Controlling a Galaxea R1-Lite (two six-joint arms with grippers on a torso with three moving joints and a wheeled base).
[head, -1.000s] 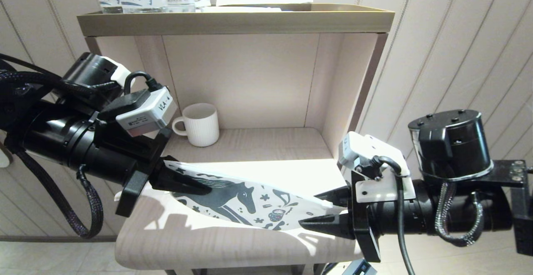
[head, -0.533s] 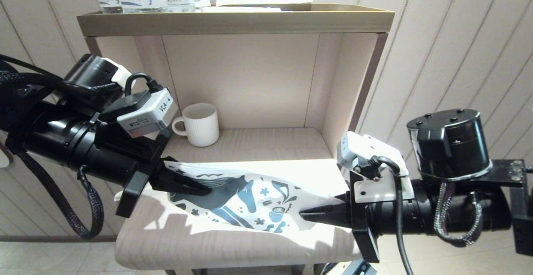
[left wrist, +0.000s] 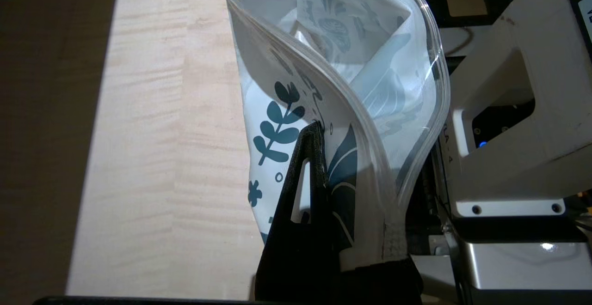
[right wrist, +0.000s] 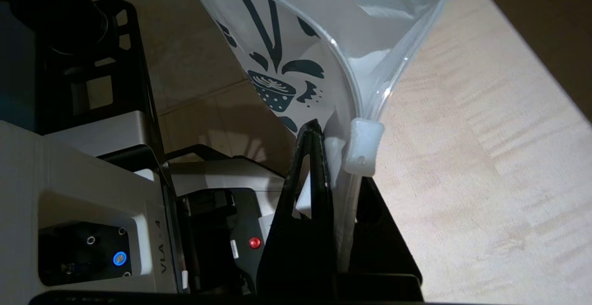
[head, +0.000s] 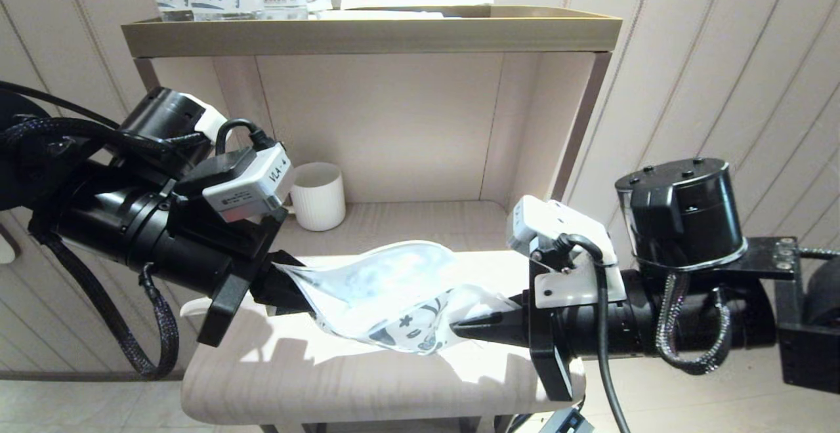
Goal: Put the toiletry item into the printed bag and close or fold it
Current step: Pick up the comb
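Both arms hold the printed bag (head: 394, 295) in the air above the table (head: 275, 380), one end each. The left end effector (head: 292, 295) is clamped on one end of the bag, the right end effector (head: 482, 328) on the other, beside the white zip slider (right wrist: 363, 148). The mouth gapes open — closing is not yet done. Something pale lies inside, possibly the toiletry item, though I cannot be sure. The shelf's side wall (head: 535, 151) stands close behind the right arm; the mug (head: 319, 195) sits well back — open room lies toward the table's front edge.
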